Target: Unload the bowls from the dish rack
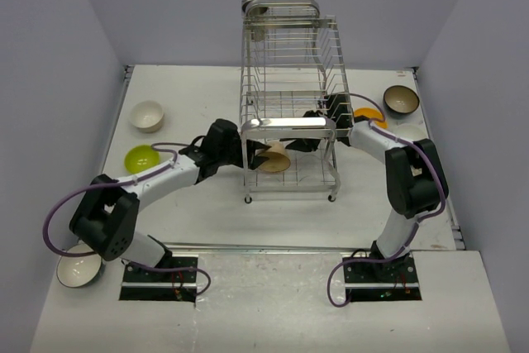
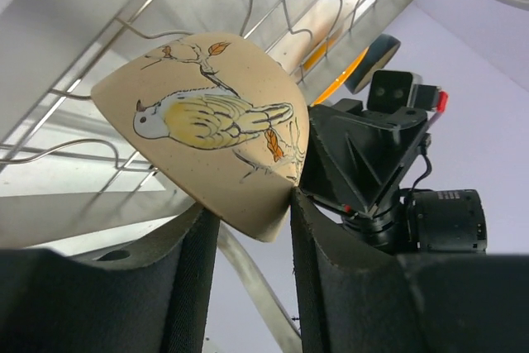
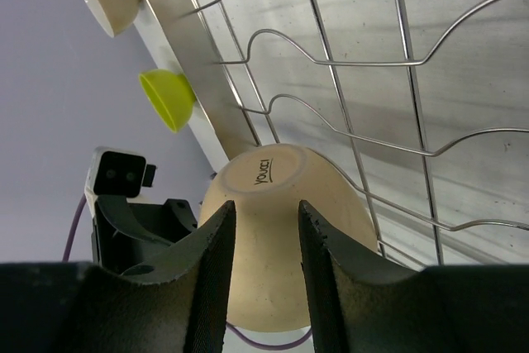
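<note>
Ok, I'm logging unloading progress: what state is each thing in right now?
dish rack: upright, not yet empty.
bird bowl: tilted, in lower tier.
left claw: closing on bird bowl.
right claw: at bird bowl, grip unclear.
green bowl: on table, outside rack.
white bowl: on table, upright.
dark bowl: on table, upright.

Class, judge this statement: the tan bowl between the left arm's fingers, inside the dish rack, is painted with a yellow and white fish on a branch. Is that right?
Not quite. The tan bowl between the left fingers, inside the dish rack, is painted with a yellow and white bird on a branch, not a fish. The left wrist view shows it plainly.
</note>
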Controlling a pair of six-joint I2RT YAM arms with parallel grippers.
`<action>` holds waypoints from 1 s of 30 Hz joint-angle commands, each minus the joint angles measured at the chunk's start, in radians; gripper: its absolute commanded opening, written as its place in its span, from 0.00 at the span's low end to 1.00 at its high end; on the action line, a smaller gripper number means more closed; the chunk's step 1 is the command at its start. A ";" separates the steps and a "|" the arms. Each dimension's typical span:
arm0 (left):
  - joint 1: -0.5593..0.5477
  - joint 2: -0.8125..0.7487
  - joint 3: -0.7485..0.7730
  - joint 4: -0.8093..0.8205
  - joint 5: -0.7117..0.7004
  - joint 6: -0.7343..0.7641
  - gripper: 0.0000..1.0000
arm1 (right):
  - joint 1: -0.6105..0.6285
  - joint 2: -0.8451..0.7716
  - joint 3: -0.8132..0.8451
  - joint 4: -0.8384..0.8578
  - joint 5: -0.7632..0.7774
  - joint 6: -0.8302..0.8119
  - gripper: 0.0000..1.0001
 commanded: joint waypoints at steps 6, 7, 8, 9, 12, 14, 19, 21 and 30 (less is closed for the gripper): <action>-0.037 0.063 -0.006 0.136 -0.091 -0.042 0.36 | 0.003 -0.020 0.015 0.020 -0.004 -0.006 0.37; -0.040 0.066 -0.006 0.141 -0.091 -0.041 0.35 | 0.003 -0.021 0.016 0.017 -0.004 -0.006 0.37; -0.038 0.066 -0.011 0.151 -0.093 -0.045 0.34 | 0.003 -0.021 0.016 0.020 -0.004 -0.004 0.37; -0.038 0.066 -0.018 0.160 -0.096 -0.045 0.31 | 0.003 -0.023 0.015 0.023 -0.002 -0.003 0.37; -0.040 0.053 -0.053 0.192 -0.099 -0.058 0.21 | 0.003 -0.023 0.015 0.020 -0.001 -0.009 0.37; -0.041 0.040 -0.079 0.207 -0.100 -0.058 0.10 | 0.003 -0.020 0.012 0.015 -0.002 -0.012 0.37; -0.040 0.020 -0.144 0.278 -0.093 -0.072 0.00 | 0.003 -0.015 0.010 0.009 -0.011 -0.021 0.37; -0.041 0.026 -0.152 0.299 -0.077 -0.067 0.00 | 0.003 -0.015 0.015 -0.002 -0.007 -0.032 0.37; -0.041 0.034 -0.218 0.505 -0.062 -0.070 0.00 | -0.003 -0.015 0.018 -0.022 -0.005 -0.056 0.37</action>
